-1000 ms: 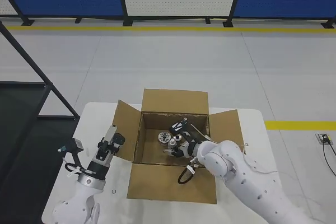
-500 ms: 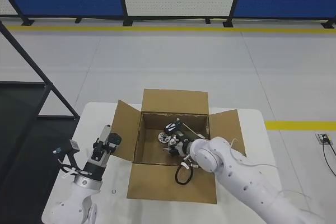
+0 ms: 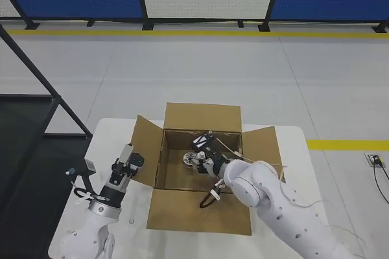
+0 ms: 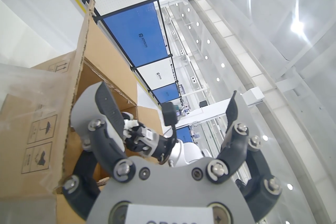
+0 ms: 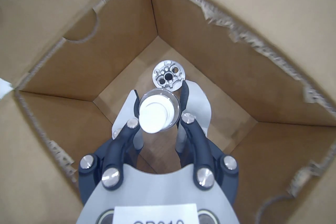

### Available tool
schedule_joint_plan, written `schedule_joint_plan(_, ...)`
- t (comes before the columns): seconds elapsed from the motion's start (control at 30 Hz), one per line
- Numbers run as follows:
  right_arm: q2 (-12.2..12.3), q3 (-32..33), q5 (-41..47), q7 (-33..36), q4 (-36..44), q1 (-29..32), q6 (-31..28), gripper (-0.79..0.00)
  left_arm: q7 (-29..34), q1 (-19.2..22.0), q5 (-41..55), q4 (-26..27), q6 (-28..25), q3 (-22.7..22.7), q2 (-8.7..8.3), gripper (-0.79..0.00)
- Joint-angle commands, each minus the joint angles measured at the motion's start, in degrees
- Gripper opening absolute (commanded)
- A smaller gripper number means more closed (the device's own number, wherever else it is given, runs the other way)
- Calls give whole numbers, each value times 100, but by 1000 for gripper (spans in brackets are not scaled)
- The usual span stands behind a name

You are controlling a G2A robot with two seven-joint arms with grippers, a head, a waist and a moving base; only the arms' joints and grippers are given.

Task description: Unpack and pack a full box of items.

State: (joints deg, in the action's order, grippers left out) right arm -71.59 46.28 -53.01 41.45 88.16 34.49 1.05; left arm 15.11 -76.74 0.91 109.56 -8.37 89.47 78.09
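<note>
1. Clear container with white cap (image 5: 157, 111) is clamped in the right gripper (image 5: 160, 92), inside the open cardboard box (image 5: 105, 36).
2. Round metal part (image 5: 169, 75) lies on the box floor, just beside the container.
3. Left gripper (image 4: 168, 95) is spread wide and empty, just outside the box's left side.
4. The box stands on a white table (image 3: 113, 139).

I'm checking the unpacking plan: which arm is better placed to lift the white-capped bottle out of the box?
Right, probably. The right gripper is inside the box, fingers shut on the bottle; a metal disc lies on the floor. The left gripper is open, outside by a side flap.
</note>
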Motion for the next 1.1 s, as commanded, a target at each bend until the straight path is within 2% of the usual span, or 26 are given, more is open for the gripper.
schedule_joint_plan(0.0, 143, 511, -189, 18, 931, 452, 133, -785, 46, 45, -17, -26, 16, -44, -6, 0)
schedule_joint_plan(0.07, 253, 937, -267, 112, 1613, 852, 151, -785, 87, 85, -23, -50, 28, -86, -11, 0)
schedule_joint_plan(0.23, 436, 1979, -835, 53, 3014, 1814, 739, -785, 141, 170, -15, -108, 42, -191, -19, 0)
schedule_joint_plan(0.37, 520, 2812, -1168, -184, 3693, 2586, 1198, -785, 188, 228, -1, -155, 59, -280, -24, 0)
schedule_joint_plan(0.5, 557, 3567, -1197, -314, 3980, 3212, 1539, -785, 224, 287, -34, -198, 92, -366, -31, 0)
schedule_joint_plan(0.67, 579, 4298, -1167, -325, 3861, 3789, 1741, -785, 268, 382, -90, -243, 162, -478, -38, 0)
schedule_joint_plan(0.77, 584, 4533, -1150, -229, 3566, 3921, 1771, -785, 266, 449, -122, -275, 211, -551, -40, 0)
schedule_joint_plan(0.9, 577, 4522, -1213, -53, 2986, 3796, 1822, -785, 259, 537, -170, -302, 271, -666, -39, 0)
schedule_joint_plan(1.07, 567, 4318, -1261, 279, 2014, 3277, 1697, -785, 234, 593, -221, -308, 326, -753, -43, 0)
